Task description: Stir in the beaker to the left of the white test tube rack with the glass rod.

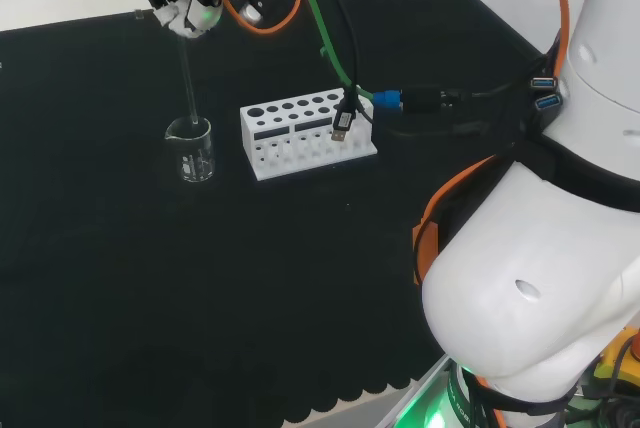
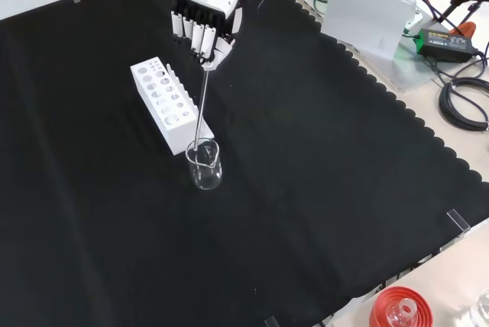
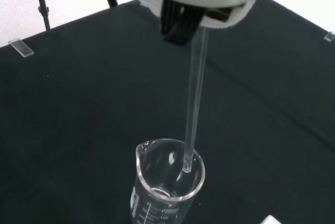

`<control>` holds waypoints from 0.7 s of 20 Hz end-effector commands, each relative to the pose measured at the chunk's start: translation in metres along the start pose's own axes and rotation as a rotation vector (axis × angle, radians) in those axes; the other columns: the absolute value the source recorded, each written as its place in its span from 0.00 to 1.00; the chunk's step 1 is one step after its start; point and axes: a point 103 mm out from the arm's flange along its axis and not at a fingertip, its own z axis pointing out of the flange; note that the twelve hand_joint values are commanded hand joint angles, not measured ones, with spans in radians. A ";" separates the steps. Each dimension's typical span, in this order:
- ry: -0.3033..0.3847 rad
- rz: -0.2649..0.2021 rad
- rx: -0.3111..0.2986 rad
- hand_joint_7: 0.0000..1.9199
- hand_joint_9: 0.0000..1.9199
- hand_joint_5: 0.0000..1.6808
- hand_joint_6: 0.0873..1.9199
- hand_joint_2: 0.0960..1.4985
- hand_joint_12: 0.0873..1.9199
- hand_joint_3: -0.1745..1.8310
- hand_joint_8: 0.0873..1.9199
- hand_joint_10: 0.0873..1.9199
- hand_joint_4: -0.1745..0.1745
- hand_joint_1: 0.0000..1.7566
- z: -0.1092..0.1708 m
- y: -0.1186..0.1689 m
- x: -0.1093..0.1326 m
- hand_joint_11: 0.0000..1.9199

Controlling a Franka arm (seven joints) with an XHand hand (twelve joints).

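Note:
A clear glass beaker [image 1: 191,151] [image 2: 205,165] [image 3: 166,183] stands upright on the black cloth, just left of the white test tube rack [image 1: 305,136] in the head view and in front of the rack [image 2: 163,102] in the front view. The hand [image 1: 185,3] [image 2: 203,12] hangs above the beaker with its fingers curled on the top of a glass rod [image 1: 188,81] [image 2: 202,109] [image 3: 194,102]. The rod hangs almost straight down. Its lower tip is inside the beaker's mouth, near the rim.
Orange, green and black cables [image 1: 345,88] trail from the wrist over the rack. The arm's white links [image 1: 540,278] take up the head view's right side. A red ribbed stand with a flask [image 2: 399,312] sits at the cloth's near edge in the front view.

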 end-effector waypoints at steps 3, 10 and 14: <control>0.019 -0.022 0.018 0.70 0.89 0.71 0.29 0.37 0.37 0.47 0.42 0.30 0.00 0.76 0.029 0.006 -0.002 0.84; 0.036 -0.040 0.036 0.70 0.89 0.71 0.29 0.37 0.37 0.47 0.42 0.30 0.00 0.76 0.053 0.015 -0.009 0.84; 0.046 -0.049 0.044 0.70 0.89 0.71 0.29 0.37 0.37 0.47 0.42 0.30 0.00 0.76 0.064 0.018 -0.015 0.84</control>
